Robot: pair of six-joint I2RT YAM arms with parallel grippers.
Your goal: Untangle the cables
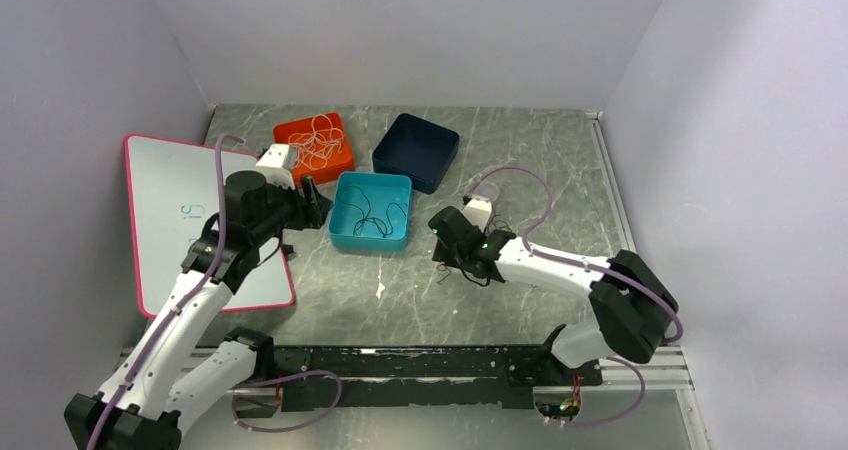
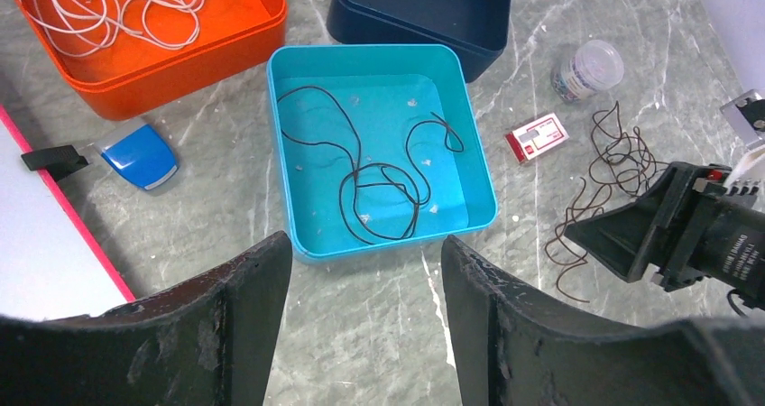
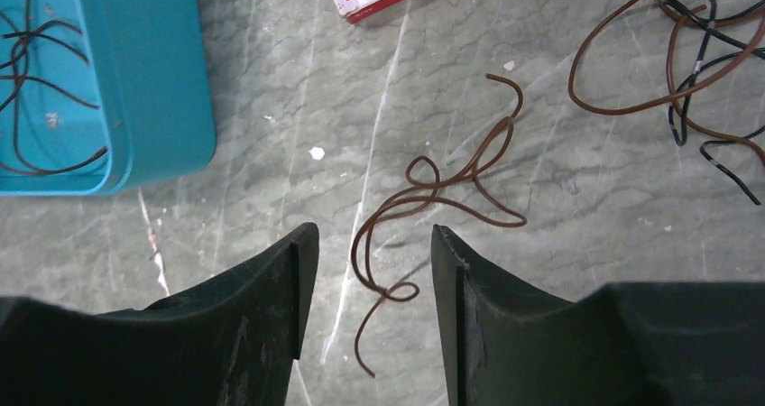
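A loose brown cable point(image 3: 424, 194) lies on the grey marble table, its near end running between the fingers of my right gripper point(image 3: 373, 230), which is open and low over it. It lies apart from a brown and black tangle point(image 3: 695, 72), also in the left wrist view point(image 2: 613, 162). A black cable point(image 2: 356, 173) lies in the teal tray point(image 2: 379, 52). A white cable point(image 2: 108, 9) fills the orange tray point(image 2: 180, 77). My left gripper point(image 2: 365, 244) is open and empty, just short of the teal tray's near edge.
A navy tray point(image 1: 416, 150) sits behind the teal tray point(image 1: 368, 245). A pink-edged whiteboard point(image 1: 170, 200) lies at the left with a blue eraser point(image 2: 140, 156) beside it. A small jar point(image 2: 588, 68) and a red-white card point(image 2: 537, 137) lie near the tangle.
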